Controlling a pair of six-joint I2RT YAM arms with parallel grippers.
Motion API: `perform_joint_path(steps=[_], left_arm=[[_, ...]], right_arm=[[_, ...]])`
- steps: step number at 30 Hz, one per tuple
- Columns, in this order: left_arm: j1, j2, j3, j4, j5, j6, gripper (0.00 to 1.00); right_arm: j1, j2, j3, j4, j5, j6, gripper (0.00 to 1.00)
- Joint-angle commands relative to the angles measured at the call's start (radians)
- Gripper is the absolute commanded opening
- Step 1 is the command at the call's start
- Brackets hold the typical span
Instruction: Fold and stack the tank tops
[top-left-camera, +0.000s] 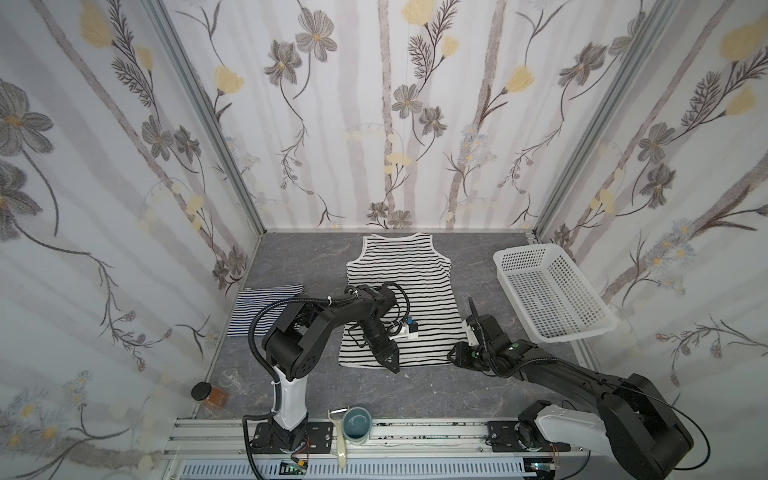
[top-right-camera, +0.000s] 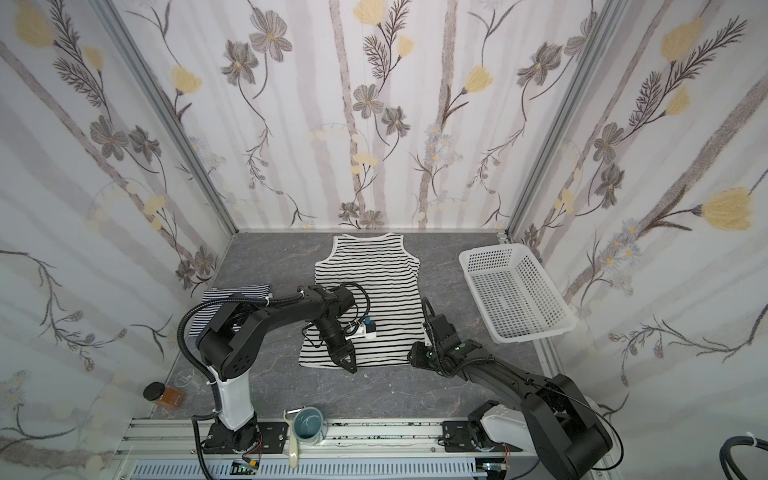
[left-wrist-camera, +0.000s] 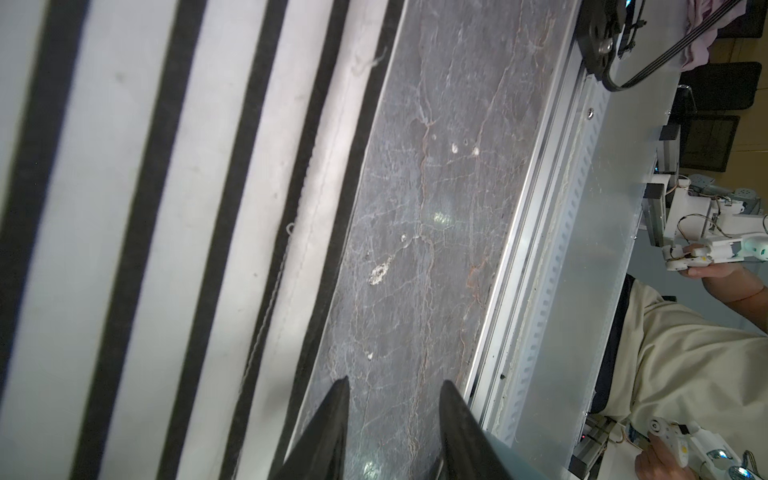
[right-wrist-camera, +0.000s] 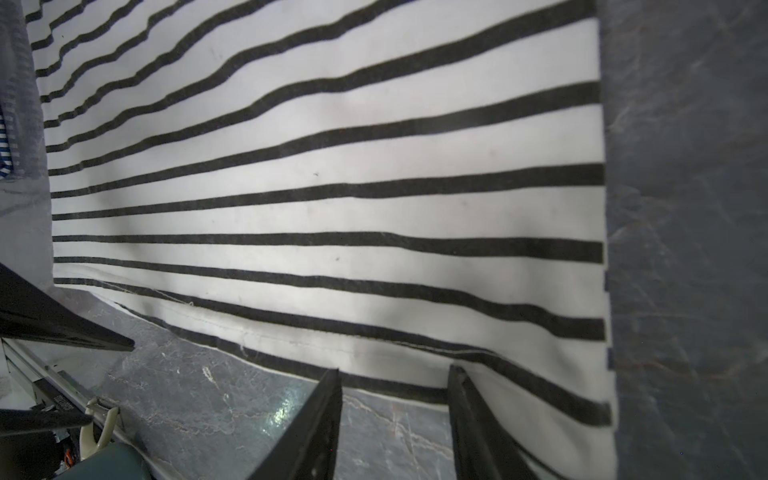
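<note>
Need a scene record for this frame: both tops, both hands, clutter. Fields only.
wide-striped top: spread flat mid-table, unfolded
navy-striped top: left of it, apparently folded, partly behind the left arm
left hand: open, empty, tips at the near hem
right hand: open, empty, at the same hem near its right corner
stack: not yet made
basket: right side, nothing visible inside
front edge: jar, mug, peeler

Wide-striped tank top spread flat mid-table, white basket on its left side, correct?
No. The white basket stands on the right of the wide-striped tank top, as both top views show; the top does lie spread flat mid-table.
</note>
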Motion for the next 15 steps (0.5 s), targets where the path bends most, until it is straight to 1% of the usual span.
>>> perform_joint_path(steps=[1, 6, 9, 12, 15], left_arm=[[0.024, -0.019, 0.024, -0.004, -0.017, 0.013, 0.38], [0.117, 0.000, 0.090, 0.013, -0.054, -0.021, 0.38], [0.162, 0.012, 0.092, 0.039, -0.091, -0.045, 0.38], [0.181, 0.013, 0.093, 0.086, -0.140, -0.070, 0.38], [0.189, 0.024, 0.089, 0.130, -0.185, -0.095, 0.38]], right_arm=[[-0.004, 0.024, -0.005, 0.018, 0.034, 0.017, 0.44], [-0.014, 0.049, 0.019, -0.010, 0.094, 0.021, 0.44], [-0.017, 0.030, 0.037, -0.023, 0.065, 0.009, 0.44], [-0.018, -0.015, 0.061, -0.026, 0.033, 0.008, 0.44], [-0.018, -0.035, 0.093, -0.028, 0.027, 0.017, 0.44]])
